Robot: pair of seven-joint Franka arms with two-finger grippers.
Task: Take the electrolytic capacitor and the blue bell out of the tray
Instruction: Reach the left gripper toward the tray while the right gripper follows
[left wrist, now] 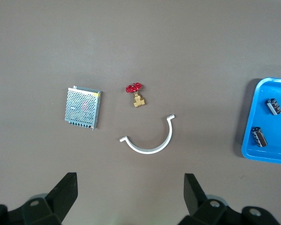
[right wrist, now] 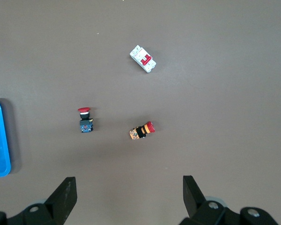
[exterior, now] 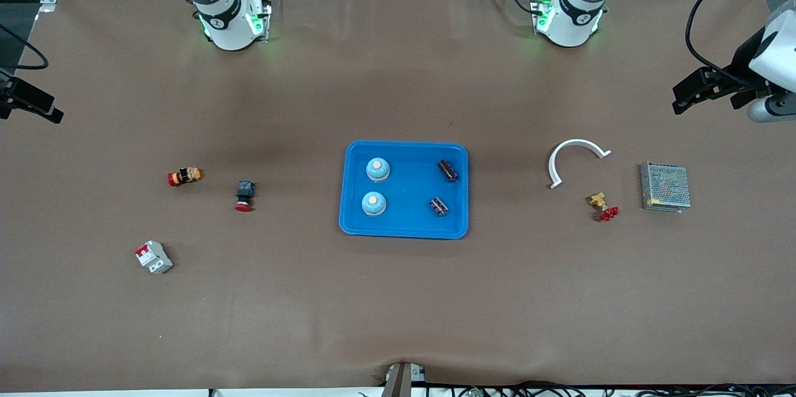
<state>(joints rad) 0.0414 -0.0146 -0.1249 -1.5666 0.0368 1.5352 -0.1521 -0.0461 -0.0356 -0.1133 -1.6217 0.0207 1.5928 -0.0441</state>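
Observation:
A blue tray (exterior: 404, 234) lies at the table's middle. In it are two light blue bells (exterior: 377, 168) (exterior: 374, 203) on the right arm's side and two dark capacitors (exterior: 447, 170) (exterior: 439, 206) on the left arm's side. The left wrist view shows the tray's edge (left wrist: 267, 157) with both capacitors (left wrist: 273, 105) (left wrist: 258, 136). The right wrist view shows the tray's edge (right wrist: 0, 168). My left gripper (left wrist: 131, 180) is open and empty, high over the left arm's end of the table (exterior: 684, 98). My right gripper (right wrist: 129, 183) is open and empty, high over the right arm's end (exterior: 43, 109).
Toward the left arm's end lie a white curved piece (exterior: 575, 157), a brass valve with a red handle (exterior: 602, 205) and a metal mesh box (exterior: 665, 186). Toward the right arm's end lie two red-capped push buttons (exterior: 184, 176) (exterior: 244, 195) and a white circuit breaker (exterior: 153, 257).

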